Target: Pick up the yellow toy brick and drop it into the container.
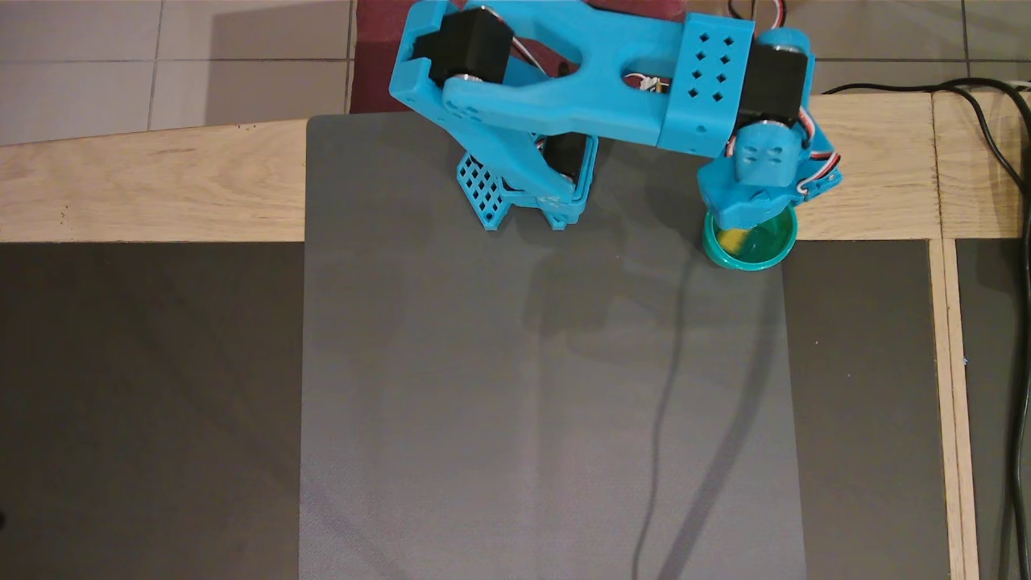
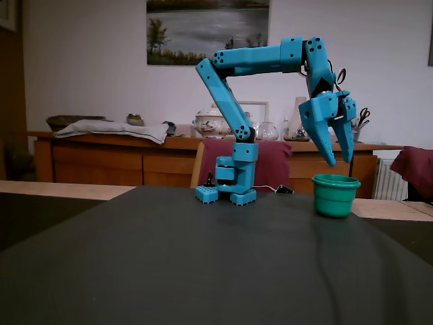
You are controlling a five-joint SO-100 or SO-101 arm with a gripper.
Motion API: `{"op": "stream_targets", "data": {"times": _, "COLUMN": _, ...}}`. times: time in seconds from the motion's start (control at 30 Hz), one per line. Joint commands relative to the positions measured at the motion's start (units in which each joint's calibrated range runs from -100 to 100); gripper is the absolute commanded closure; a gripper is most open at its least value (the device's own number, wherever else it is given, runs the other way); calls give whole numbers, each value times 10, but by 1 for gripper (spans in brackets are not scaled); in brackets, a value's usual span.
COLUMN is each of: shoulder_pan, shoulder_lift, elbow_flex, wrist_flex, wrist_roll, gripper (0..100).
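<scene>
The teal-green cup (image 1: pixel 761 256) stands at the grey mat's right edge near the back; it also shows in the fixed view (image 2: pixel 336 196). The yellow brick (image 1: pixel 734 239) lies inside the cup, at its left side in the overhead view; the cup wall hides it in the fixed view. My blue gripper (image 2: pixel 342 160) hangs just above the cup's rim, fingers pointing down and spread apart, with nothing between them. In the overhead view the wrist (image 1: pixel 761 165) covers the cup's far part and the fingertips.
The arm's base (image 1: pixel 527 189) stands at the back middle of the grey mat (image 1: pixel 515 403). A wooden table frame (image 1: pixel 153 189) borders the mat. A black cable (image 1: pixel 999 145) runs down the right side. A sideboard (image 2: pixel 101 159) and chairs stand behind the table.
</scene>
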Motion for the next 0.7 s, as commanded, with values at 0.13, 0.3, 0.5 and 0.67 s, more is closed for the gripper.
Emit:
{"op": "stream_targets", "data": {"times": 0.13, "shoulder_pan": 161, "shoulder_lift": -19, "elbow_flex": -139, "wrist_flex": 7, "wrist_roll": -27, "gripper": 100}}
{"op": "stream_targets", "data": {"times": 0.3, "shoulder_pan": 316, "shoulder_lift": -71, "elbow_flex": -251, "wrist_flex": 3, "wrist_roll": -78, "gripper": 100}}
{"op": "stream_targets", "data": {"times": 0.5, "shoulder_pan": 507, "shoulder_lift": -192, "elbow_flex": -264, "wrist_flex": -7, "wrist_roll": -140, "gripper": 100}}
{"op": "stream_targets", "data": {"times": 0.67, "shoulder_pan": 610, "shoulder_lift": -267, "elbow_flex": -255, "wrist_flex": 6, "wrist_roll": -176, "gripper": 100}}
